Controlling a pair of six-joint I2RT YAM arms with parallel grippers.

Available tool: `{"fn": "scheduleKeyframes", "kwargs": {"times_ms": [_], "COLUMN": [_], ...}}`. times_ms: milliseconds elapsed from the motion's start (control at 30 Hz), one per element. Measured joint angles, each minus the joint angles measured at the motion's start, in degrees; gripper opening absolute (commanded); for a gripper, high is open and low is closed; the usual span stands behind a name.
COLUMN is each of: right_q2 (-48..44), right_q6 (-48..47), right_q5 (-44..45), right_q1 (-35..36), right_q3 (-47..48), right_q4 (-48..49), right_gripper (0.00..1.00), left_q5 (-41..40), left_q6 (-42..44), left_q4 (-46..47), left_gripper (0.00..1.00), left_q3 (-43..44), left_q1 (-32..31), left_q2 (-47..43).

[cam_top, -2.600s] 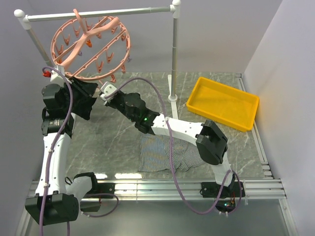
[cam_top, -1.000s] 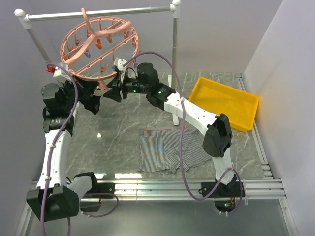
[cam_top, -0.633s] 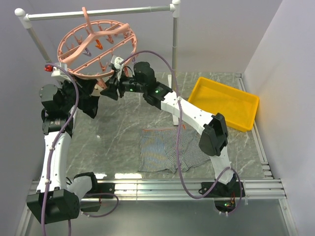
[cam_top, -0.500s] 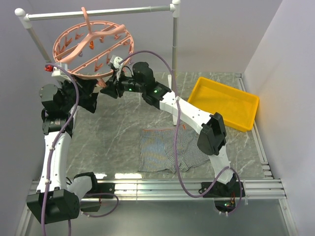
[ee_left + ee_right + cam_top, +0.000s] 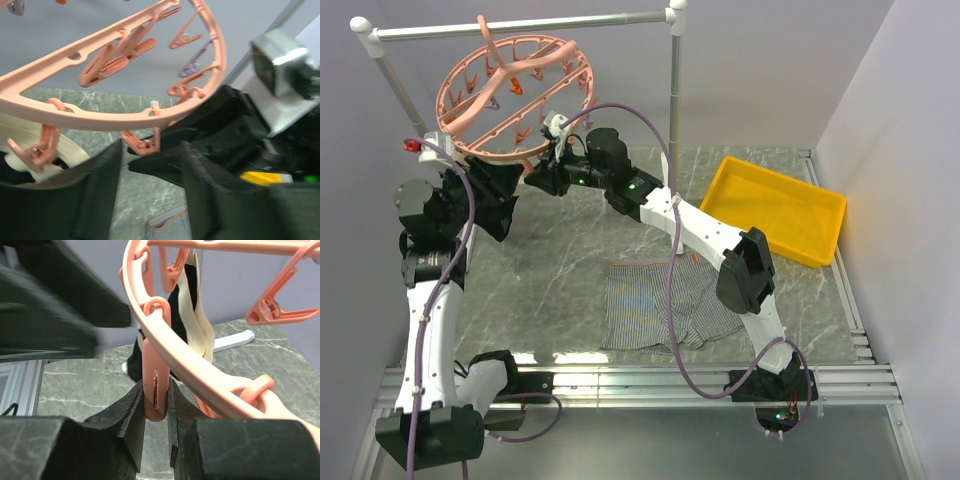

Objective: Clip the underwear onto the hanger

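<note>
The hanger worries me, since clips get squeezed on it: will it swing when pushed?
It will probably swing and tilt: the hanger hangs from the rail by one hook only. Its ring looks like rigid plastic, so it should hardly bend. The clip between the right fingers dangles from a loop, so it may pivot.

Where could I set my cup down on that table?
Bare marble between the left arm and the underwear, and between the yellow tray and the near edge. Crowded under the hanger, where the left gripper and right gripper sit close.
</note>
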Motion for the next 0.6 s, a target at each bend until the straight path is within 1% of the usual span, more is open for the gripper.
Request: {"fn": "scheduleKeyframes", "kwargs": {"times_ms": [33, 100, 200, 267, 367, 400, 500, 600], "right_q2": [0.0, 0.0, 0.0, 0.0, 0.0, 0.0, 0.0, 0.0], "right_q6": [0.0, 0.2, 0.4, 0.5, 0.4, 0.4, 0.4, 0.3], "right_q5": [0.2, 0.5, 0.7, 0.9, 1.0, 1.1, 1.5, 1.7], "right_q1": [0.0, 0.0, 0.0, 0.1, 0.1, 0.1, 0.3, 0.5], "right_q3": [0.0, 0.0, 0.0, 0.0, -0.1, -0.2, -0.3, -0.3], "right_q4": [0.2, 0.8, 1.5, 1.9, 2.4, 2.8, 3.1, 3.6], "right_gripper": [0.0, 0.0, 0.0, 0.0, 0.0, 0.0, 0.0, 0.0], "left_q5": [-0.1, -0.2, -0.5, -0.5, -1.1, -1.5, -2.6, -3.5], "left_q6": [-0.5, -1.8, -3.9, -5.6, -7.4, -7.8, -8.7, -9.5], "left_q4": [-0.2, -0.8, -1.3, -1.5, -1.9, -2.1, -2.4, -2.3], "left_gripper": [0.62, 0.65, 0.68, 0.69, 0.67, 0.63, 0.58, 0.57], "left_q3": [0.0, 0.5, 1.8, 2.4, 2.5, 2.5, 2.5, 2.5], "left_q1": [0.0, 0.0, 0.0, 0.0, -0.2, -0.4, -1.1, -2.0], "left_q2": [-0.8, -2.0, -1.8, -0.6, 1.5, 2.1, 3.1, 3.4]}}
